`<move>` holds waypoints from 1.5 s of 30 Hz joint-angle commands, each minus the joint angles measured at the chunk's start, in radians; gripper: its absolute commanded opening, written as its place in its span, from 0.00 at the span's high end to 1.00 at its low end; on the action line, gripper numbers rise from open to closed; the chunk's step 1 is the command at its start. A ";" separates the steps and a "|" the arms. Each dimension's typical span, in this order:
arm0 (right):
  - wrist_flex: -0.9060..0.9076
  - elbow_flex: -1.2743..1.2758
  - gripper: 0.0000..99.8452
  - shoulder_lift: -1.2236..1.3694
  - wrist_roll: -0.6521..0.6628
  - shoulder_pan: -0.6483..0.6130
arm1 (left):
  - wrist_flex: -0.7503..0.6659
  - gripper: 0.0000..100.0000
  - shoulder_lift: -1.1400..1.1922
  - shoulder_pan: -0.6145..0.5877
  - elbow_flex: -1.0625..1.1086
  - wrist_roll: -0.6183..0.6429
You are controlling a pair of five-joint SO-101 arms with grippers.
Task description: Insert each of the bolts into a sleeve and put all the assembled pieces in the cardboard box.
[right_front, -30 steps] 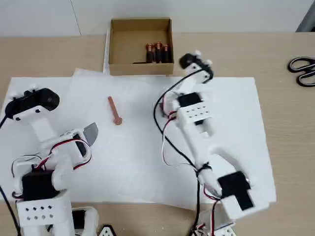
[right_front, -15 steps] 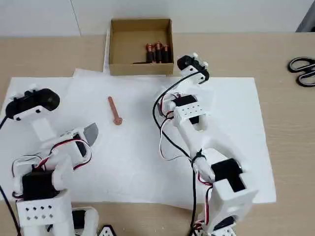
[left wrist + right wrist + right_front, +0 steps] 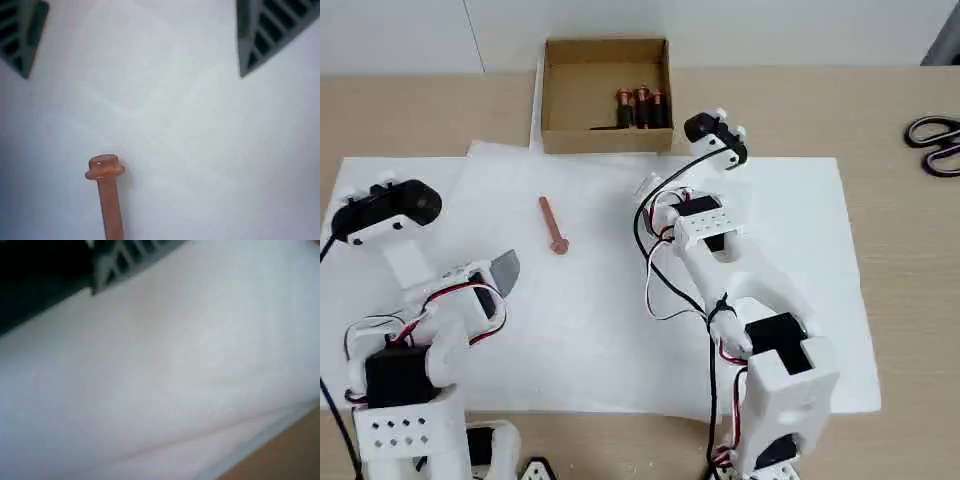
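Note:
One copper bolt (image 3: 552, 224) lies loose on the white foam sheet (image 3: 590, 330), its head pointing toward the arms. My left gripper (image 3: 505, 270) hovers open a short way left of and nearer than the bolt head, holding nothing. In the left wrist view its grey fingers (image 3: 262, 35) stand wide apart above the sheet, with the bolt (image 3: 106, 195) ahead of them. The cardboard box (image 3: 560, 95) at the back holds three copper-and-black assembled pieces (image 3: 642, 107). My right gripper (image 3: 648, 192) hangs low over the sheet just in front of the box's right corner, tucked under its own arm.
Black scissors (image 3: 935, 143) lie on the wooden table at the far right. The right arm's cables (image 3: 665, 290) loop over the middle of the sheet. In the right wrist view the sheet (image 3: 200, 365) ends at a strip of bare table (image 3: 300, 455).
The right arm has swung its lower links to the left but kept its wrist almost in place. The left arm and the bolt have not moved.

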 commanded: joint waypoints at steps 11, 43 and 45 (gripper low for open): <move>0.039 -0.031 1.00 -0.007 0.005 0.051 | -0.026 0.75 -0.006 -0.002 -0.002 -0.005; 0.575 -0.037 0.81 -0.410 0.407 0.108 | -0.021 0.75 -0.006 0.002 -0.002 -0.005; 0.575 -0.064 0.81 -0.360 0.381 0.105 | -0.023 0.75 -0.006 0.002 -0.002 -0.005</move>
